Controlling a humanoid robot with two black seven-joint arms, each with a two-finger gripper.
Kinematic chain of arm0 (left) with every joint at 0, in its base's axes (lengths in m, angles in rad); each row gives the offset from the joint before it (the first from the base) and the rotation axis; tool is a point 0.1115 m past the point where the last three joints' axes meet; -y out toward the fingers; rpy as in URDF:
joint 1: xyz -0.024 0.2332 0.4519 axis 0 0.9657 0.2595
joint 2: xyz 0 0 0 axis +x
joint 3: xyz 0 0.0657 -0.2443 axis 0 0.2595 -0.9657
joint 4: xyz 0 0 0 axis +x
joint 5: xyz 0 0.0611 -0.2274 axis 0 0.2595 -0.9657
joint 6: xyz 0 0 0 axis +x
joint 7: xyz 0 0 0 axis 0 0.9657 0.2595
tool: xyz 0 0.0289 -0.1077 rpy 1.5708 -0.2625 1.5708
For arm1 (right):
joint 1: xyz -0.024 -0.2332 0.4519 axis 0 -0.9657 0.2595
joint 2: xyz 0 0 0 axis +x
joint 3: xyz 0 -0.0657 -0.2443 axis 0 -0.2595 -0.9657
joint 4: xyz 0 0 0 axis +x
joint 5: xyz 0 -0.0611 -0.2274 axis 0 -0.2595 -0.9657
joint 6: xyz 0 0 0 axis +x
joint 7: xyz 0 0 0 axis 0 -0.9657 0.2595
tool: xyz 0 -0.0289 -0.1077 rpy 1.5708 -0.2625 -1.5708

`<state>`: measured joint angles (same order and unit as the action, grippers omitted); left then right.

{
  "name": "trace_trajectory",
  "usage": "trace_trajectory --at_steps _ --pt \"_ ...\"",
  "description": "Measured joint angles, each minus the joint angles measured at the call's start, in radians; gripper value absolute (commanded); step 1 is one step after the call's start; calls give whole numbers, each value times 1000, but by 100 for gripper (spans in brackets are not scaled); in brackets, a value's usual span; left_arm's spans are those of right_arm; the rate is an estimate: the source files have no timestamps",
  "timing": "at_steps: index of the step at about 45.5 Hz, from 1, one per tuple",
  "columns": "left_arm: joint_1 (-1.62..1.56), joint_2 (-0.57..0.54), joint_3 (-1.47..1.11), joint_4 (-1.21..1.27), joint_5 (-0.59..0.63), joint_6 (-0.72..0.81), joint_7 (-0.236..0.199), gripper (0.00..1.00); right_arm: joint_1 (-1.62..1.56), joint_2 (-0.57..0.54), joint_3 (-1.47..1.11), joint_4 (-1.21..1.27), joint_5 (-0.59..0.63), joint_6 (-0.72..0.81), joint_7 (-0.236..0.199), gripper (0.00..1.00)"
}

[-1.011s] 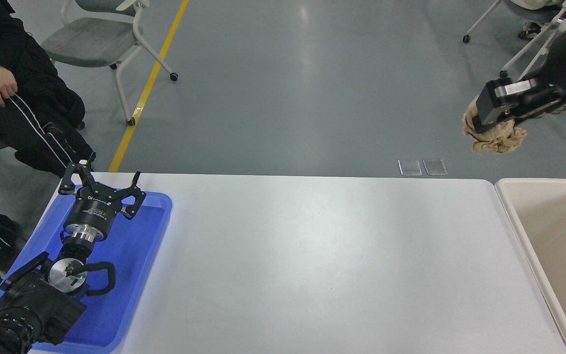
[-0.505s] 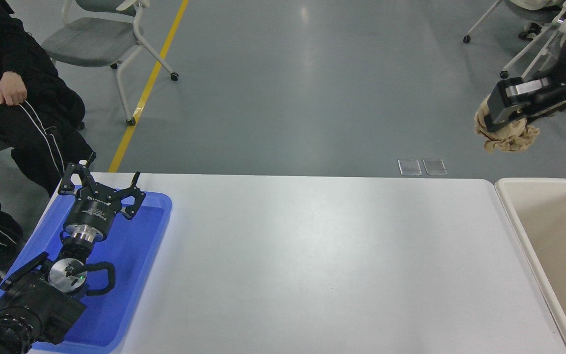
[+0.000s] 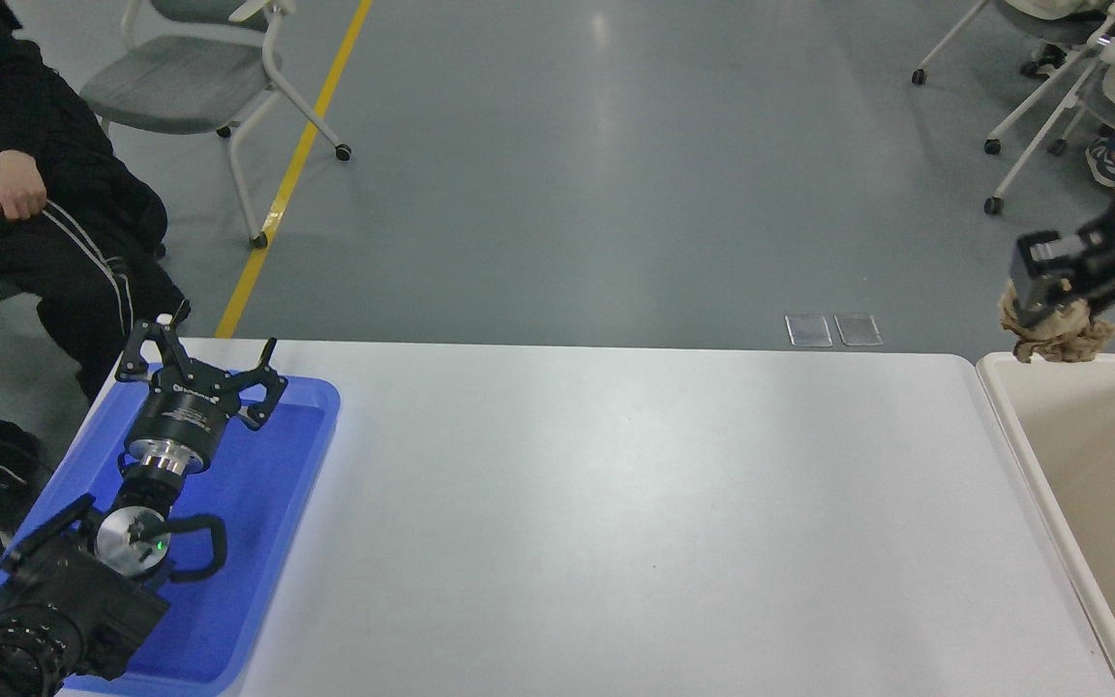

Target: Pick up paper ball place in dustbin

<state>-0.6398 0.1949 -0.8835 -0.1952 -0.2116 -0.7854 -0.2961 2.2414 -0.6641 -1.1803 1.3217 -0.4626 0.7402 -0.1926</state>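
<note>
The right gripper [image 3: 1051,312], angled down-left, clamps the paper ball [image 3: 1059,335] high above the dustbin [image 3: 1008,407] rim.

We see the white tabletop [image 3: 635,523] bare across its whole middle span, giving open passage from the blue tray [image 3: 257,542] to the dustbin [image 3: 1003,407]. The left claw [image 3: 199,363], fingers spread, and its arm lie over the tray, blocking the lower left corner. The dustbin's mouth stands open at the right edge of the tabletop, its thick rim the only barrier there. The right claw [image 3: 1046,315], closed around the paper ball [image 3: 1061,339], hangs high above the bin's far rim. Beyond the tabletop, a seated person [image 3: 25,223] and chairs [image 3: 190,87] stand well apart.
</note>
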Motion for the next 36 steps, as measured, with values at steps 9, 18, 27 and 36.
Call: trace_trajectory --at_steps 9,18,27,36 --pt "0 1 0 0 0 0 0 100 -332 -25 80 -284 -5 -77 4 0" --pt "0 1 0 0 0 0 0 100 -710 -23 288 -650 -6 -118 6 0" --pt "0 1 0 0 0 0 0 100 -990 27 484 -930 -6 -145 8 0" --pt "0 1 0 0 0 0 -1 100 -1191 57 628 -1067 -5 -239 9 0"
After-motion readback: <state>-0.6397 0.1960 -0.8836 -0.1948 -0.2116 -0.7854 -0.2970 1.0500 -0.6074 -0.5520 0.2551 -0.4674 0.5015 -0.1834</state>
